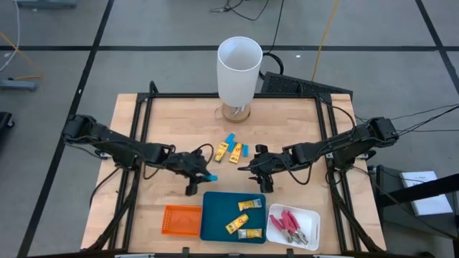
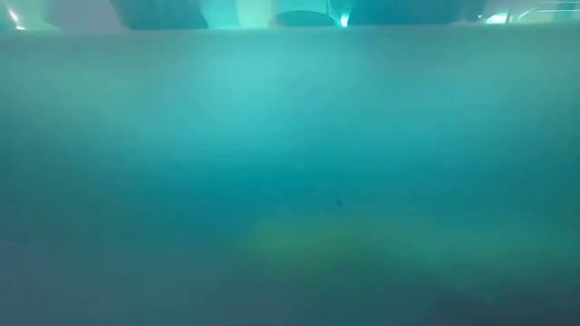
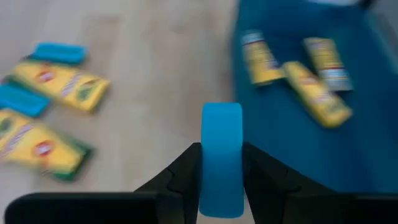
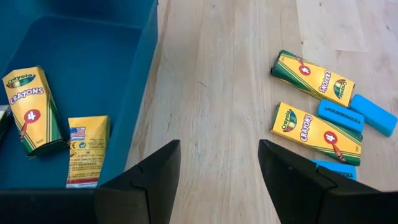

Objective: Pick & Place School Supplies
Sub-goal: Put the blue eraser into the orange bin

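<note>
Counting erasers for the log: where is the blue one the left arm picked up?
The blue eraser is clamped in the left gripper, over bare table just above the teal tray.

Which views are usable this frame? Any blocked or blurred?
Low view: useless, a teal haze fills it, something sits right at the lens. Left wrist view: motion-blurred, though the left gripper visibly pinches a blue eraser. Right wrist view: sharp, crayon boxes readable, right gripper open. High view: clear, evenly lit.
</note>
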Tool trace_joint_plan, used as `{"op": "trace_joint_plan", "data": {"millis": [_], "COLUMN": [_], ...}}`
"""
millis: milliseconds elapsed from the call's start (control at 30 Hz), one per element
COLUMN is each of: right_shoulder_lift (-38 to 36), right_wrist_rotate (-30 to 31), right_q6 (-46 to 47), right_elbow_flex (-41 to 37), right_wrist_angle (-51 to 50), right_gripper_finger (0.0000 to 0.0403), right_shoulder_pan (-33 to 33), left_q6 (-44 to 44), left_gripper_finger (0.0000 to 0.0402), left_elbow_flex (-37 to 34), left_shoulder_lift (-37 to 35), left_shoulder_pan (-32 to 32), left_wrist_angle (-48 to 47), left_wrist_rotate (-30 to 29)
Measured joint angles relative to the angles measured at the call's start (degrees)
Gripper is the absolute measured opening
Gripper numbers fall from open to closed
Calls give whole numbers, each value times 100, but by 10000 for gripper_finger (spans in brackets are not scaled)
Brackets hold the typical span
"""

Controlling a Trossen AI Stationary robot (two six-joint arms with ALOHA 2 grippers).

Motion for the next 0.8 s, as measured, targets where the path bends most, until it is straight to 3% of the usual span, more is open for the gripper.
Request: {"op": "trace_joint_plan", "data": {"millis": [200,400,800], "right_shoulder_lift": [0,0,0], "right_wrist_rotate": [2,2,4], "right_q6": [0,0,0], "right_elbow_flex": [0,-2,-4], "right_wrist_angle": [-22,-21,-19], "right_gripper_finger": [207,207,207], "right_shoulder_pan": [0,-2,-2], "left_q6": [186,-228,-2432], "left_gripper_finger": [88,94,107], "left_elbow_flex": [2,2,4], "left_shoulder_lift": [-500,-758,-695], "left_shoulder_pan": [-548,-1180,-2382], "left_wrist_angle": [24,-6,-394], "left_wrist_rotate": [276,271,136]}}
